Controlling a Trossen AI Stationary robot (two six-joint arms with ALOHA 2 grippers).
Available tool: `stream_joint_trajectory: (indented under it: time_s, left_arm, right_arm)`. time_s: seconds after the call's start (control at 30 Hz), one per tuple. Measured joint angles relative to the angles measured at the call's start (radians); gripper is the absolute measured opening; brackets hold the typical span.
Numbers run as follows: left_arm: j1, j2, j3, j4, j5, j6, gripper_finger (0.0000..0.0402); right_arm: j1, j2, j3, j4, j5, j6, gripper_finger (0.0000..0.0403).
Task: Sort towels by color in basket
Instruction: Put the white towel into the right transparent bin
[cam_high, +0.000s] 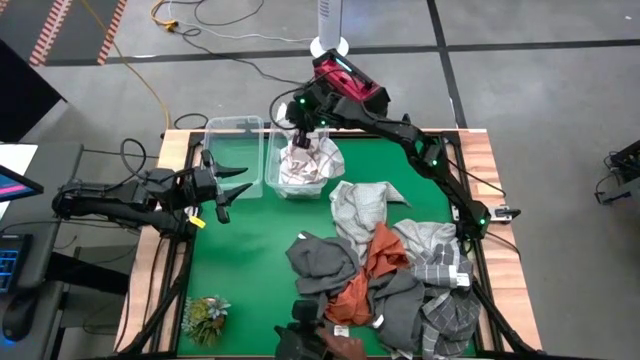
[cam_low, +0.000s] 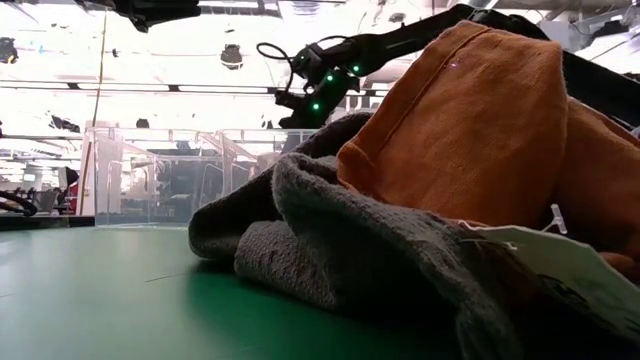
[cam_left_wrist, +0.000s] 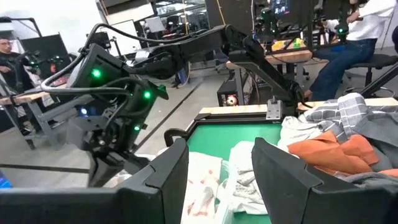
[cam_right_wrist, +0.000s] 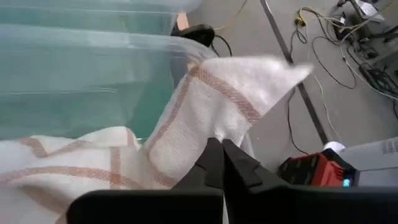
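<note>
The green table (cam_high: 250, 270) fills the middle of the high view, and most of the work is sitting on it: a big heap of towels (cam_high: 395, 275) at lower right, grey, rust-orange, plaid and pale ones all tangled together. In the low view that heap looms on the right side, an orange towel (cam_low: 470, 120) draped over a dark grey one (cam_low: 350, 240).

At the upper middle of the high view stand two clear bins. The left bin (cam_high: 232, 150) looks bare; the right bin (cam_high: 278, 178) holds a white towel with reddish stripes (cam_high: 308, 160). So one towel is in, and by my reckoning nearly the whole pile remains to be sorted.

The right gripper (cam_right_wrist: 219, 163) is up there over the right bin, upper centre of the high view. Its fingers are pinched together with no gap, their tips right against a fold of the striped towel (cam_right_wrist: 205, 112). Whether any cloth is caught between them I cannot tell.

The left gripper (cam_high: 228, 187) waits at the left edge of the table, just beside the left bin, jaws parted a fair way and holding nothing.

Smallest thing: a little leafy plant (cam_high: 204, 318) in the lower left corner of the table, well apart from the heap.
</note>
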Motion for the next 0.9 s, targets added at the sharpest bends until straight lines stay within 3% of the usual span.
stream_joint_trajectory:
  time_s: [0.2,0.33,0.47,0.67,0.8,0.9]
  left_arm:
    - [0.000,0.000,0.000,-0.001,0.000,0.007,0.0167]
    - [0.000,-0.011,0.000,-0.018,0.000,0.008,0.0167]
    - [-0.001,-0.037,0.000,-0.035,0.000,0.000,0.0167]
    - [-0.001,-0.072,0.000,-0.037,0.000,-0.023,0.0167]
    - [-0.009,-0.072,0.000,-0.039,0.000,-0.024,0.0167]
    - [-0.011,-0.067,0.000,-0.038,0.001,-0.019,0.0167]
  right_arm:
    - [0.029,-0.047,0.000,0.019,0.008,-0.032,0.0015]
    - [0.062,-0.075,0.001,-0.067,0.000,-0.131,0.0014]
    - [0.101,-0.086,-0.001,-0.217,-0.095,-0.246,0.0015]
    - [0.126,-0.066,-0.001,-0.399,-0.142,-0.245,0.0015]
    - [0.118,-0.064,-0.001,-0.425,-0.304,-0.230,0.0017]
    - [0.117,-0.065,-0.001,-0.393,-0.334,-0.171,0.0025]
